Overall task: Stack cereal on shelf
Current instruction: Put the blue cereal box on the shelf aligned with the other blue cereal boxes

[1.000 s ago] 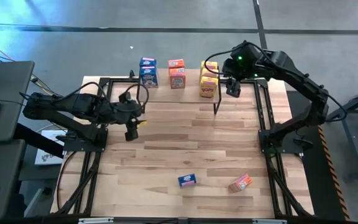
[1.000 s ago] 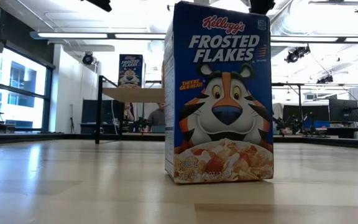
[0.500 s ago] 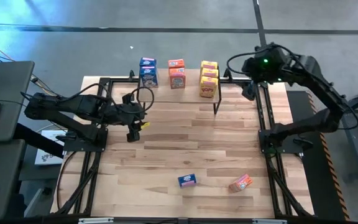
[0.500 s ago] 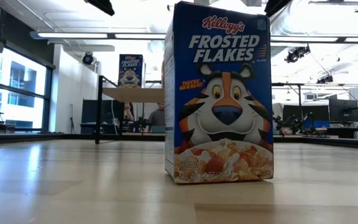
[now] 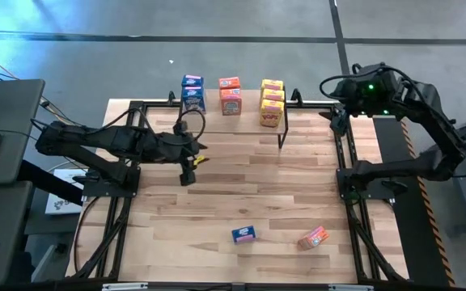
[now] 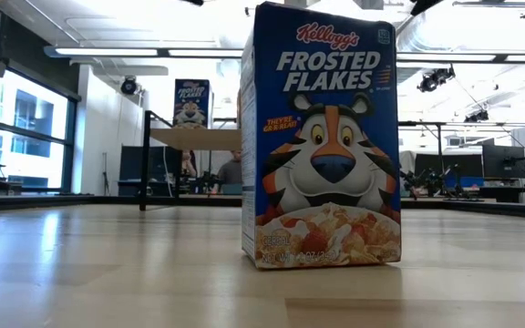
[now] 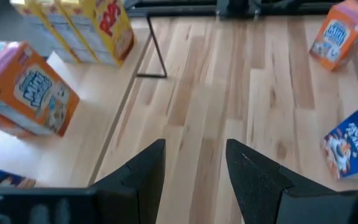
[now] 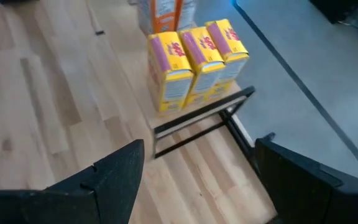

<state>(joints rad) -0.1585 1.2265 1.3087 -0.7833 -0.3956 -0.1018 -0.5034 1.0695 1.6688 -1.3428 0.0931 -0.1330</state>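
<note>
High view: low light-wood shelf with thin black legs point(image 5: 241, 115) at table's far edge carries two blue boxes point(image 5: 192, 93), two orange-red boxes point(image 5: 230, 94) and three yellow cardboard cereal boxes point(image 5: 272, 101). One small blue cereal box point(image 5: 243, 234) and one orange-red box point(image 5: 313, 238) lie near the front of the slatted wooden table point(image 5: 233, 186). Left gripper point(image 5: 189, 168) over table left of centre; right gripper point(image 5: 337, 121) at far right corner.

Low view: blue box stands upright, close.

Left wrist: fingers slightly apart, empty.

Right wrist: fingers wide apart, empty.
</note>
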